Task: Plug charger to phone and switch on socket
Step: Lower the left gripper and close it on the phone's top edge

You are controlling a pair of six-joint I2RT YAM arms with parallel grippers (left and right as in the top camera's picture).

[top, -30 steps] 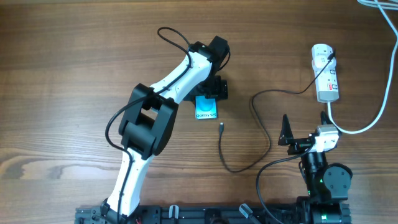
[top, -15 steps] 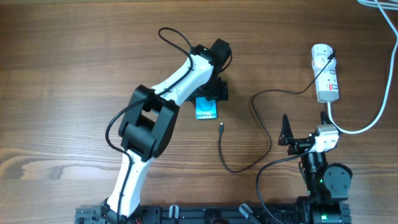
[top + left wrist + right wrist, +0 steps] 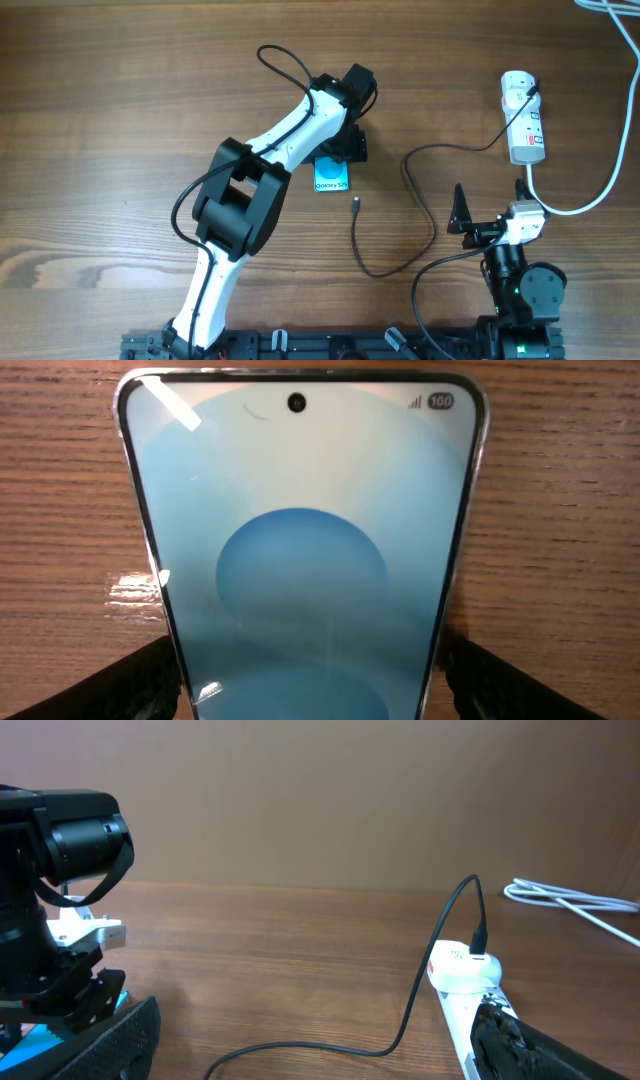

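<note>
Straddling the phone (image 3: 305, 560), the left fingers (image 3: 120, 685) sit just outside its silver frame on either side; I cannot tell whether they press it. The phone lies flat and screen-up in the middle of the counter (image 3: 110, 110), its far end under the left wrist. The charger (image 3: 420, 215) ends in a plug (image 3: 357, 206) just beyond the phone's lower right corner, apart from it, with open wood between. Its cable loops back towards the right arm and up to the socket (image 3: 523, 118) by the right edge, where a white cord (image 3: 600, 190) runs off the top corner. The right fingers (image 3: 105, 1045) are spread wide, holding nothing, well above the counter. Since a second ago the left hand has stayed in place; phone, plug and socket lie unchanged.
</note>
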